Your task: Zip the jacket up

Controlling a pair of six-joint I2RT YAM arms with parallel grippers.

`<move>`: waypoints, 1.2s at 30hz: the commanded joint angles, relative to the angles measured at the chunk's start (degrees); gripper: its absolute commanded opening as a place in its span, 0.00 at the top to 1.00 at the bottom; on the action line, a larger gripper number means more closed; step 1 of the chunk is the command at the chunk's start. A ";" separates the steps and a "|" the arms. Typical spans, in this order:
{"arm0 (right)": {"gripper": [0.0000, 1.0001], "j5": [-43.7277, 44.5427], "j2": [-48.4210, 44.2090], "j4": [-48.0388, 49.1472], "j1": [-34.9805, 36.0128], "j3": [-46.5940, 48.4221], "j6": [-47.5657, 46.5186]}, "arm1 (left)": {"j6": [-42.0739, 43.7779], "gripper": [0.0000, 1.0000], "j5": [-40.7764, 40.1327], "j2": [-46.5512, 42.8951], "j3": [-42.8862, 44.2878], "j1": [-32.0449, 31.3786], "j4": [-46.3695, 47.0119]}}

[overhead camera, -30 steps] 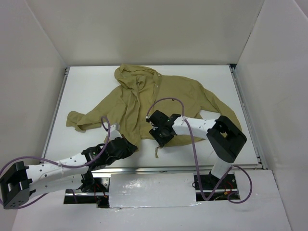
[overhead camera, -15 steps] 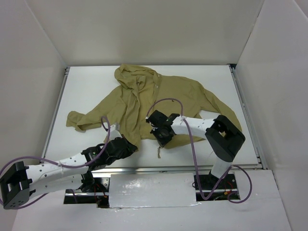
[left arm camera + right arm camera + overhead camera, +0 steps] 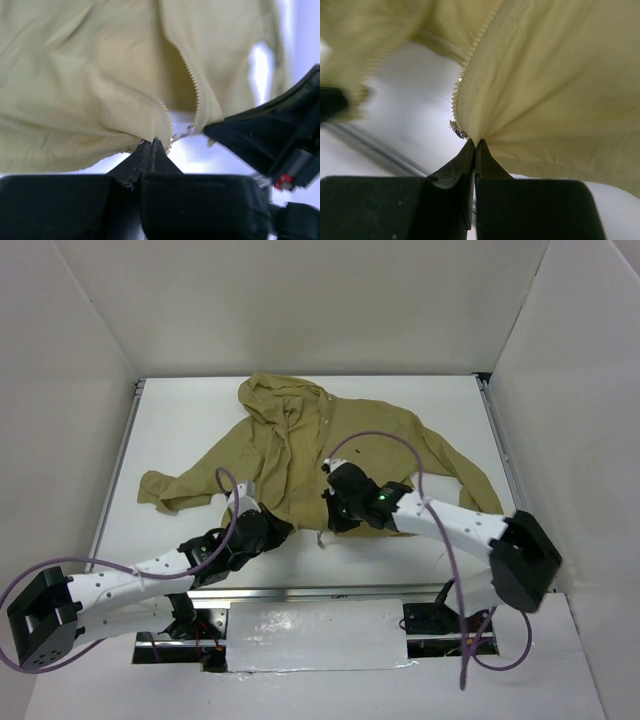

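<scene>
You have a white table [image 3: 180,430] filling the middle of your overhead view. It is boxed in by three plain white walls: the back wall [image 3: 300,300], the left wall [image 3: 50,390] and the right wall [image 3: 580,390]. A thin metal left rail [image 3: 118,465] runs down one side edge of the table, a right rail [image 3: 510,470] down the other, and a near rail [image 3: 330,590] along the front edge. A small dark fitting [image 3: 484,377] sits at the far right corner. Just in front of the near rail you see a crinkled silvery sheet [image 3: 315,635] lying on a white ledge [image 3: 570,680]. In both wrist views the table shows only as a bright, blurred white patch.
</scene>
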 commanded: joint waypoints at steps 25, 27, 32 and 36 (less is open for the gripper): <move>1.00 -5.75 -34.24 51.82 -5.64 -30.50 14.36 | 26.03 1.00 -0.36 -2.14 -0.51 1.61 38.52; 1.00 2.81 -26.11 29.20 -7.39 -16.23 10.18 | 25.24 1.00 -3.54 -4.34 -0.69 1.70 36.15; 1.00 -8.31 -41.99 56.90 -4.23 -31.21 2.15 | 24.53 1.00 -6.11 -6.54 1.16 1.96 29.45; 1.00 4.84 -23.30 27.93 -6.61 -12.24 -4.36 | 24.27 1.00 -6.54 -9.18 0.27 2.22 28.93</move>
